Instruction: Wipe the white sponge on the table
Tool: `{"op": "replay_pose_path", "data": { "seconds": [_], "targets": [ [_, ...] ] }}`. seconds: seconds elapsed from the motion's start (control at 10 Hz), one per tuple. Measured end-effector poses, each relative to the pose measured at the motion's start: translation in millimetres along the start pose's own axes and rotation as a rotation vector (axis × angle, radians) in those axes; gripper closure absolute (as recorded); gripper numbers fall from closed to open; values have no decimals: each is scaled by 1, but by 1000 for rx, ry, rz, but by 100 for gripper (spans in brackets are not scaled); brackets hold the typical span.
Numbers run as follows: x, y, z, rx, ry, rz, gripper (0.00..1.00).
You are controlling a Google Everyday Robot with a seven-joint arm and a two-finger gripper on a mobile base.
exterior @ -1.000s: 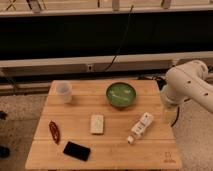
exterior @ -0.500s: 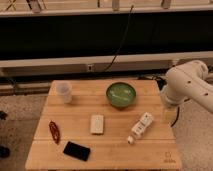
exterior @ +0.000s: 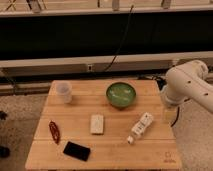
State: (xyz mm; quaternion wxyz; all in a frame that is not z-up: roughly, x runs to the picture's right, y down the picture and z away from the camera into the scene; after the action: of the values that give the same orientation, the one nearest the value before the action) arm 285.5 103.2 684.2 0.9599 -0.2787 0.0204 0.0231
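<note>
We are finding the white sponge (exterior: 97, 124) lying flat near the middle of the counter (exterior: 115, 159), apart from everything around it. That open placement is leaving room on every side for wiping strokes. It is a small off-white block with rounded corners, and we are judging it soft and easy to compress.

The end effector (exterior: 169, 113) is hanging just off the counter's right edge, tucked beneath the bulky white arm (exterior: 187, 86) and well apart from the sponge. We cannot tell whether it is spread or pressed together. We are reading this as a pose ahead of any reach, with the grasp not yet begun.

The counter is showing pale, smooth wooden planks. The other things are sitting around the sponge:
- a glossy green bowl (exterior: 120, 94) at the back
- a translucent cup (exterior: 64, 92) at the back left
- a white bottle (exterior: 141, 127) lying on its side to the right
- a flat black rectangle (exterior: 76, 150) at the front left
- a thin red item (exterior: 54, 131) beside the rectangle
</note>
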Motion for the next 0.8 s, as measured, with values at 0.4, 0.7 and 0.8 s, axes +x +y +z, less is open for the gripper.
{"op": "replay_pose_path", "data": {
  "seconds": [0.4, 0.7, 0.8],
  "targets": [
    [-17, -4, 3, 2, 12, -40, 20],
    [-61, -10, 8, 8, 30, -112, 20],
    [-68, -12, 10, 10, 36, -135, 20]
  ]
}}
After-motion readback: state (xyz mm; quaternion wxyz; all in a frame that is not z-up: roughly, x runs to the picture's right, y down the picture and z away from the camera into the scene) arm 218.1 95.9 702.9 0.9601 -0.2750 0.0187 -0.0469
